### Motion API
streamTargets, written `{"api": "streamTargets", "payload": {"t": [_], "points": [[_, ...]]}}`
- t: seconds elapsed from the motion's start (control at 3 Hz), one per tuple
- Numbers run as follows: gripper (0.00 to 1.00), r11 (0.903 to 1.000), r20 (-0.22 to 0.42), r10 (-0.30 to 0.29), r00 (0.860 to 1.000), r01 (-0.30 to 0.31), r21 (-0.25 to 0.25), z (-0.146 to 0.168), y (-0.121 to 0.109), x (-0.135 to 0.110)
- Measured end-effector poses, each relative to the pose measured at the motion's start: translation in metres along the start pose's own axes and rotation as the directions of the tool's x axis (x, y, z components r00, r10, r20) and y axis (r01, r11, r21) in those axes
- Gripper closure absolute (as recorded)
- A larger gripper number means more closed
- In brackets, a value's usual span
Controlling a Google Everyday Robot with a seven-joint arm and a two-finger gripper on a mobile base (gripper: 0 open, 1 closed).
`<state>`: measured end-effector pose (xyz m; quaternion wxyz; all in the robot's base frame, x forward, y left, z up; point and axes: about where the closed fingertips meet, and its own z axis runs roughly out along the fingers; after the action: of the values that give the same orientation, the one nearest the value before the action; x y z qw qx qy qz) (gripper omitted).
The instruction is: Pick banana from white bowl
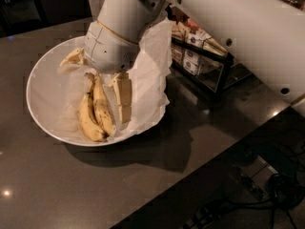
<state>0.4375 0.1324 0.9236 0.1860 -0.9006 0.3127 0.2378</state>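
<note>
Risks first: the pincer (120, 98) sits low inside the white bowl (42, 93), with a finger on either side of the banana (95, 109). It is spread wide, though the wrist housing covers the base. If it closes here, it likely pinches the fruit, but should it catch the crinkled paper lining (148, 75) too, a lift would then drag the sheet and roll the fruit out. The banana is a joined pair, stem end up near the wrist, so a grip on only one could twist or tear at the stem, and the curved skin may slip. A downward push near the rim could slide the shallow bowl on the glossy bench (71, 190). The arm (238, 27) passes over the black wire rack (212, 75), so a careless swing on retreat could knock it. Containers: the bowl holds the paper lining and the banana pair, left of centre; the pale thing at the far-left rim is one of the pincer's fingers. The rack holds packets (190, 56) and stands just right of the bowl.
</note>
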Motion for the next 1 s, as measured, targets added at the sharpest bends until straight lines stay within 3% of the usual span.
{"api": "streamTargets", "payload": {"t": [0.67,1.0], "points": [[0.34,1.0,0.0,0.0,1.0,0.0,0.0,0.0,-0.0001,0.0],[0.36,1.0,0.0,0.0,1.0,0.0,0.003,0.0003,-0.0018,0.0007]]}}
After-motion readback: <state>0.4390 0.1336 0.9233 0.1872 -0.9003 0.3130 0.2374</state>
